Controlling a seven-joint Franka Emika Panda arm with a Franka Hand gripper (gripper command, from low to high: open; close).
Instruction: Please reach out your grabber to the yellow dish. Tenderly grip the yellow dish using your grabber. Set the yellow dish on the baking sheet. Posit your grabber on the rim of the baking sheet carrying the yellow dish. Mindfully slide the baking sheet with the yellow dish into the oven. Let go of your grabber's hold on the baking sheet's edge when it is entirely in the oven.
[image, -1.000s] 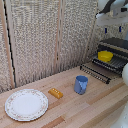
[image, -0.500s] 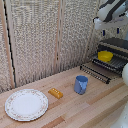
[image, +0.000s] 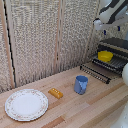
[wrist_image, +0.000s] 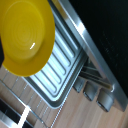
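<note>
Yellow dish: bright yellow. Baking sheet: silver, ribbed. Cup: blue. Block: orange-yellow. Plate: white, patterned rim. Worktop: pale wood.

A light wooden plank tabletop carries a large white patterned plate, a flat orange-yellow rectangular block, a blue cup and the dark grey toaster oven.
</note>
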